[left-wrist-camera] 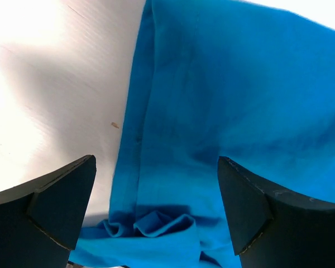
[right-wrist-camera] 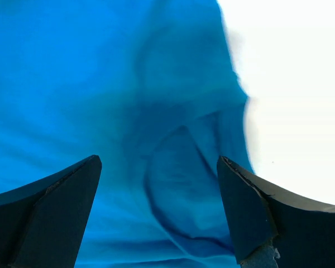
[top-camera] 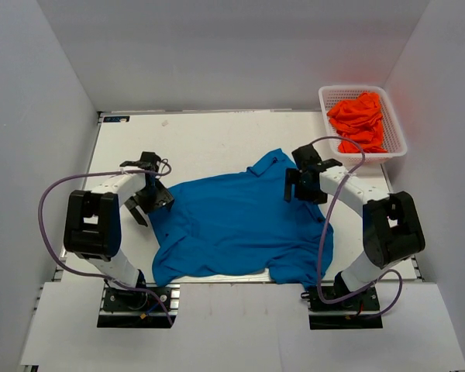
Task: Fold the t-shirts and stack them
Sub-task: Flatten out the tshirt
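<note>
**Both grippers are hanging open over a bright blue short-sleeved fabric t-shirt [top-camera: 240, 225] that is lying spread on the flat white table [top-camera: 201, 139].**

The overhead view is showing the whole layout: the left gripper [top-camera: 149, 205] is hovering at the shirt's left edge and the right gripper [top-camera: 298, 188] at its far right part. The crumpled bright orange-red t-shirts [top-camera: 359, 120] are sitting in a white plastic mesh basket [top-camera: 395, 143] at the far right corner (neither wrist camera is catching these). The left wrist view alone is showing a straight hem running beside bare table and a small rumpled fold between its spread black fingers [left-wrist-camera: 61, 206], which are gripping nothing. The right wrist view is blurred, showing a looping crease and the shirt's right edge, with the jaws wide apart. The shirt's near right corner is partly hidden behind the right arm.
</note>
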You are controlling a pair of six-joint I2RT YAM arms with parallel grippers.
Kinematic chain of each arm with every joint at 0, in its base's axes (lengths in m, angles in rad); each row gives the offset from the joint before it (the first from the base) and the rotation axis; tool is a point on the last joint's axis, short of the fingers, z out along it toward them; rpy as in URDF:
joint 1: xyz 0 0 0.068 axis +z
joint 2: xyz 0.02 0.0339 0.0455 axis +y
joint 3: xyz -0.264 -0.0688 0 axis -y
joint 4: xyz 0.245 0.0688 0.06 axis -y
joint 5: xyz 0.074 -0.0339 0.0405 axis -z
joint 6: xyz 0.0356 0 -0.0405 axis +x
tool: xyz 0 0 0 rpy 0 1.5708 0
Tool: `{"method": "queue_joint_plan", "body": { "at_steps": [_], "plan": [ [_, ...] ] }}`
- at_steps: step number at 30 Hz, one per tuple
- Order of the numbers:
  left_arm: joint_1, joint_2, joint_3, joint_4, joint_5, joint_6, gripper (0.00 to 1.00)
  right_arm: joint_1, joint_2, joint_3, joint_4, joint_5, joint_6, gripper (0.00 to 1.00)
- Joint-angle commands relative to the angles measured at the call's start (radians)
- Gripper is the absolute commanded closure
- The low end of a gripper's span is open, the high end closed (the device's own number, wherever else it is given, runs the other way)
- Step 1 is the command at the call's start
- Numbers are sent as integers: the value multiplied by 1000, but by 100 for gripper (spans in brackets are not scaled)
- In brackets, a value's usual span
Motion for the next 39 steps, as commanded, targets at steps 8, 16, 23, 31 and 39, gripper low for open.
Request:
{"method": "queue_joint_plan", "body": {
  "at_steps": [8,16,23,31,39],
  "plan": [
    [-6,77,-45,30,31,-11,8,-71,-16,-79,-5,84,-11,10],
    [-15,100,-73,157,133,39,100,-106,12,-142,136,-47,-56,10],
    [-15,57,85,241,126,94,100,-109,47,-118,243,-215,-82,67],
    [-4,-159,225,386,194,173,100,-111,-126,-29,271,-234,-93,100],
    [-4,-369,384,386,160,225,100,-119,-390,149,209,-50,-122,100]
  ]
}}
